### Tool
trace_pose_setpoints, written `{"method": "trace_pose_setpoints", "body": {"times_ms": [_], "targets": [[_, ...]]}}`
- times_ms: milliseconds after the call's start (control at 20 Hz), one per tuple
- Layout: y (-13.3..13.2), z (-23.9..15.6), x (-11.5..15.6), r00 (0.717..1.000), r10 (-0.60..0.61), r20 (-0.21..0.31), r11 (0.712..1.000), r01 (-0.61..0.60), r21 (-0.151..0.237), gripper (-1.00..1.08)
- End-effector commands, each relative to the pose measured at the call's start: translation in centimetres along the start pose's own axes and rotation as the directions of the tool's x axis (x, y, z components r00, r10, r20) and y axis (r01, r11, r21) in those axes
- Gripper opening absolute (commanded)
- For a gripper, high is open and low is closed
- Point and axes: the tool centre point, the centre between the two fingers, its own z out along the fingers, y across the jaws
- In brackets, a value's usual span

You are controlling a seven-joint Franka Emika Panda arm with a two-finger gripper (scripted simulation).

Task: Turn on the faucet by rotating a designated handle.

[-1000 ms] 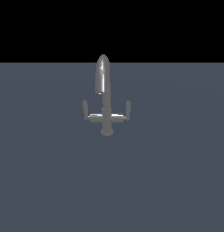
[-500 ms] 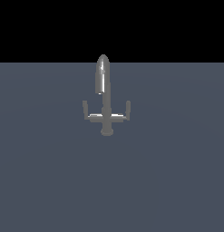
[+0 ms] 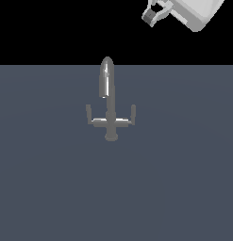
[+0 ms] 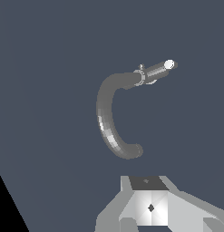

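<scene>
The faucet (image 3: pixel 109 103) is a small dull-grey tap with a tall arched spout. It stands upright in the middle of the grey surface, its crossbar ending in two short upturned arms. The handle (image 3: pixel 132 113) is the arm on the exterior view's right. My gripper (image 3: pixel 154 12) hangs high above and far off toward the exterior view's upper right, touching nothing. In the wrist view I look down on the curved spout of the faucet (image 4: pixel 106 120), with my gripper (image 4: pixel 165 224) at the picture's edge. Its fingers are closed together and hold nothing.
The flat dark grey surface (image 3: pixel 184 188) stretches all around the faucet, and no other object stands on it. Behind its far edge there is only black background.
My gripper, absent from both earlier exterior frames, has come into view at the upper right corner. The faucet and its handle have not moved.
</scene>
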Motion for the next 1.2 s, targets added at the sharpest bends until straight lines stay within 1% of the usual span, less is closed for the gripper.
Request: {"method": "trace_pose_setpoints", "body": {"times_ms": [0, 300, 600, 900, 1150], "targets": [[0.7, 0.5, 1.5, 1.000, 0.020, 0.019, 0.999, -0.021, 0.050, -1.00], [2.4, 2.1, 4.8, 0.995, 0.064, 0.072, 0.984, -0.075, 0.164, -1.00], [4.2, 4.1, 8.0, 0.986, 0.103, 0.132, 0.951, -0.136, 0.277, -1.00], [5.8, 6.6, 11.1, 0.971, 0.135, 0.200, 0.900, -0.204, 0.386, -1.00], [7.1, 9.0, 13.6, 0.953, 0.155, 0.262, 0.841, -0.266, 0.472, -1.00]]}}
